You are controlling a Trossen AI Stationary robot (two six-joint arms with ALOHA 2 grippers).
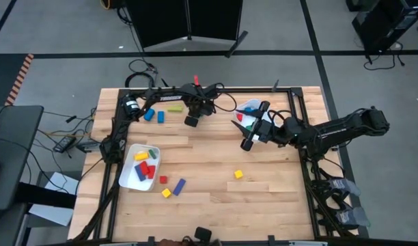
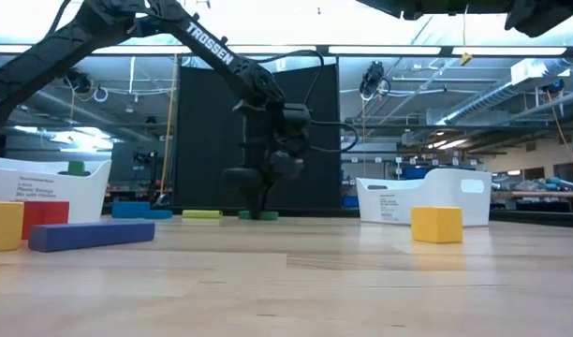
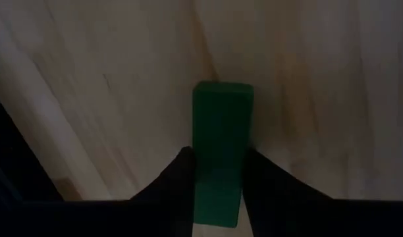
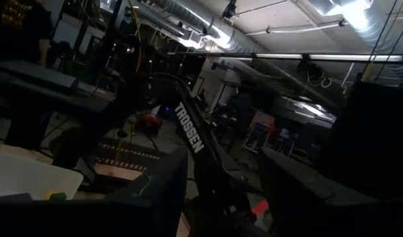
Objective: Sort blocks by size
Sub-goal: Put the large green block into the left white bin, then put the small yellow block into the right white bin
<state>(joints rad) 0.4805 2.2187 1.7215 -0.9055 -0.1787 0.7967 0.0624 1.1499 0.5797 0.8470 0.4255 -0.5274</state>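
A green bar block (image 3: 221, 118) lies flat on the wooden table at the far middle; it also shows in the low view (image 2: 259, 215). My left gripper (image 1: 191, 121) stands over it, pointing down, shut on its near end. My right gripper (image 1: 247, 143) hovers open and empty next to the right white tray (image 1: 244, 108), and its fingers point level toward the table's left. Loose blocks lie about: two blue ones (image 1: 155, 116) and a yellow-green bar (image 1: 175, 108) at the far left, and a yellow cube (image 1: 238, 175), a blue bar (image 1: 178, 186), a red cube (image 1: 163, 179) and a yellow cube (image 1: 166, 193) nearer. My left gripper pinches the green bar's two long sides (image 3: 218, 178) between its two fingers, at one end of the bar. The fingers come from above, pointing down. The bar lies flat on the table.
The left white tray (image 1: 125, 179) holds several red, yellow, blue and green blocks. The right tray holds a few blocks. Black frame rails run along the table's edges. Bare wood (image 1: 216, 157) lies between the two trays.
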